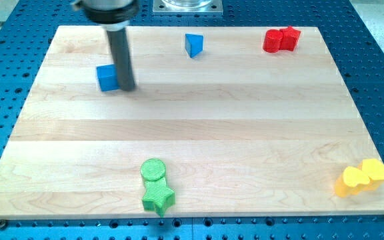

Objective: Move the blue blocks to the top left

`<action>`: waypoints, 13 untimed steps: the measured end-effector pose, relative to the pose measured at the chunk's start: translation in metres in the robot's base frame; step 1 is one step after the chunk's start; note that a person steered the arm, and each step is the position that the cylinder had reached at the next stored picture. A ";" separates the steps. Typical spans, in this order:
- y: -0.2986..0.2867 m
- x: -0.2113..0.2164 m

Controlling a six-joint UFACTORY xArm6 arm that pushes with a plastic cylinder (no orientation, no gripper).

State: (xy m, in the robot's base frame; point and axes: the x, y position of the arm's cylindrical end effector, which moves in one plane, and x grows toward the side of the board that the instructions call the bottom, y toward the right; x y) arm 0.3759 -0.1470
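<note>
— While your blue cube (108, 77) sits in the counter's (192, 127) upper left with my tip (128, 88) touching its right side, what worries you?

— An off-centre push. You could spin the cube and let it slip past the rod rather than slide left.

— And the blue triangular block (193, 45)?

— It lies well apart, near the top edge at centre. Push it carelessly and you may tip it off the counter's top rim.

— The arm's pose?

— Your rod stands upright, descending from the view's top left. It carries no gripper, so nothing is clenched or released. Red blocks (281, 39), green blocks (156, 186) and yellow blocks (361, 177) sit far away.
</note>
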 end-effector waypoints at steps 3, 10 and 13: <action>-0.073 0.005; 0.096 -0.062; 0.175 -0.082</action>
State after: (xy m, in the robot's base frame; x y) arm 0.2935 0.0278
